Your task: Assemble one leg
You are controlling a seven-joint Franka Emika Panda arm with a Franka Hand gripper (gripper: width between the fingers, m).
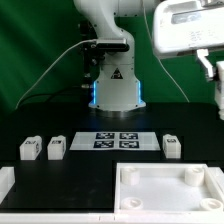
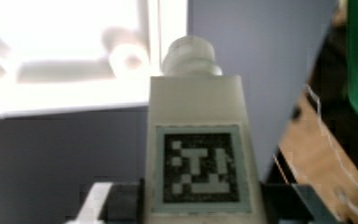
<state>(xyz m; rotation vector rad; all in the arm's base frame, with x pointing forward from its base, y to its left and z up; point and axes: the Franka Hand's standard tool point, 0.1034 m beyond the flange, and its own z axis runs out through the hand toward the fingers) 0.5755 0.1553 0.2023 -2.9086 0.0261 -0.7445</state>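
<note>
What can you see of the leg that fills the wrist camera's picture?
The leg is a white block that looks like plastic, squarish in section, with a narrower rounded peg at one end. A black-and-white square tag sits on the side facing the camera. The hand grips it near the tag end, with dark fingers on either side and the peg pointing away from the hand. Nothing else appears to touch it.
</note>
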